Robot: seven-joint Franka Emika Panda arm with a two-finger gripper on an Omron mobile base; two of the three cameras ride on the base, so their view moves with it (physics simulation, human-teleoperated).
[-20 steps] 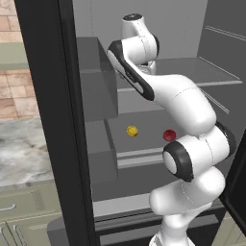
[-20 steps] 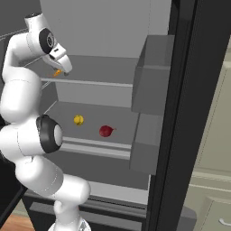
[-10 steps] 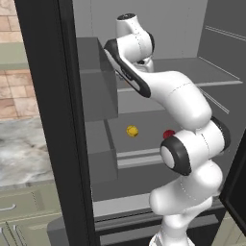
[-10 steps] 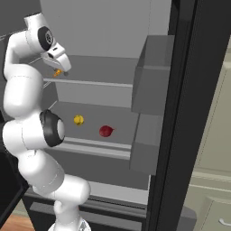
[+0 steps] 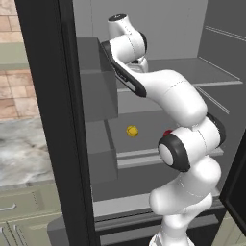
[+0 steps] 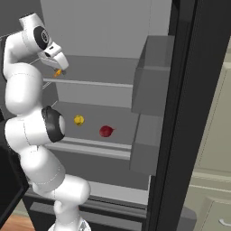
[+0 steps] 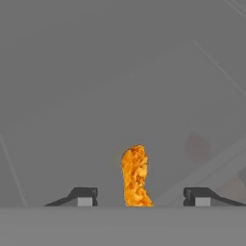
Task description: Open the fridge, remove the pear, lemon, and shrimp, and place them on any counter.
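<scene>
Shrimp (image 7: 135, 176) lies on the upper shelf (image 6: 94, 72) of the open fridge (image 6: 180, 113), between the gripper (image 7: 143, 197) fingertips, which stand apart on either side without touching it. Lemon (image 6: 79, 120) and pear (image 6: 106, 131) sit apart on the lower shelf (image 6: 122, 131).

Lower shelf (image 6: 94, 142): lemon (image 6: 79, 120), pear (image 6: 106, 131); upper: shrimp (image 7: 135, 176).
</scene>
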